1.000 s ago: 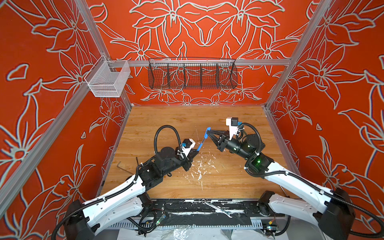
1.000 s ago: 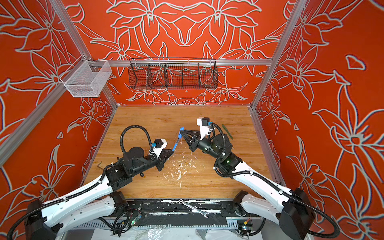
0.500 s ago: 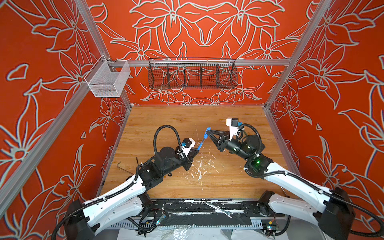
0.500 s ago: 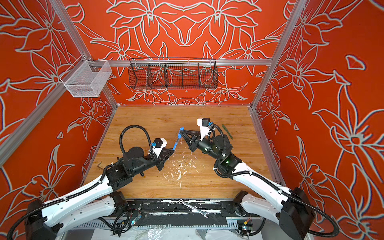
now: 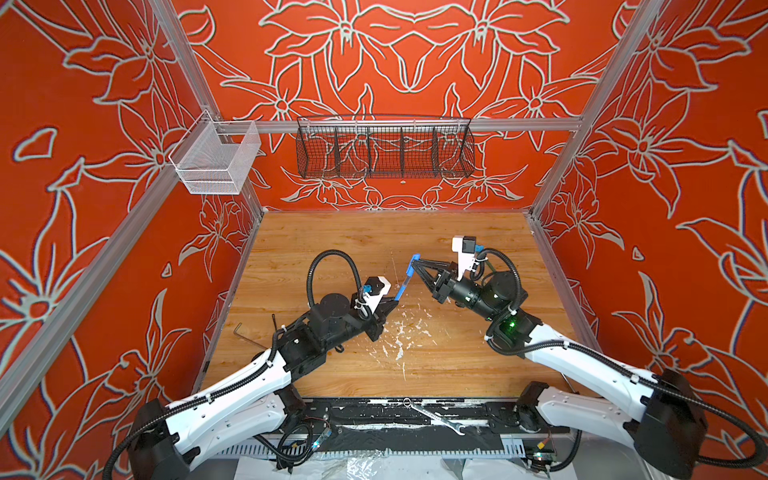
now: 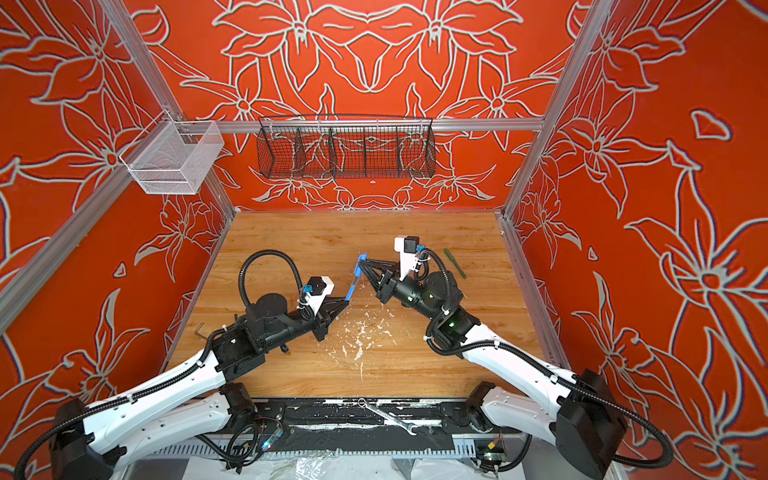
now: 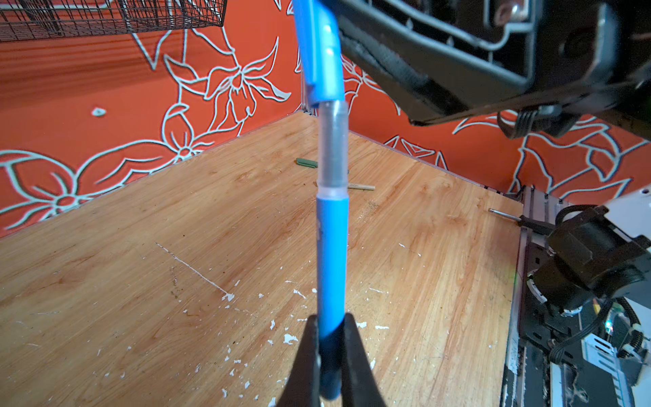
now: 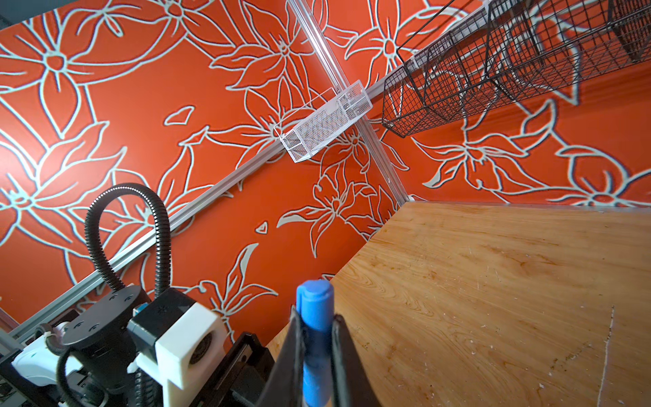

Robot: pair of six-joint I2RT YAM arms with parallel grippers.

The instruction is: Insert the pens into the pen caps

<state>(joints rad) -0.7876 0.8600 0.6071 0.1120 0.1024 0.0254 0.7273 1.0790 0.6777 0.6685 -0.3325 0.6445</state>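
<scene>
**Blue pen nosed into its cap, not yet home**

Both arms meet in mid-air above the table. The left hand is clamped on the lower barrel of the blue pen, which stands straight out past its fingertips. The right hand is pinched around the blue cap, held just ahead of the left hand with its mouth over the pen's front end. A stretch of clear grey section shows between the cap's rim and the blue barrel, so I'd judge the cap is started but not seated.

The pen looks light, stiff and smooth. With a grip that far back, the long free end could lever or slide in the fingers under a push. Holding nearer the grey section would steady it. The cap is short and hard, and is best squeezed across its middle so the mouth isn't pinched.

A green pen and a beige pen lie on the table well beyond the right hand. I can't tell if they're capped.
</scene>
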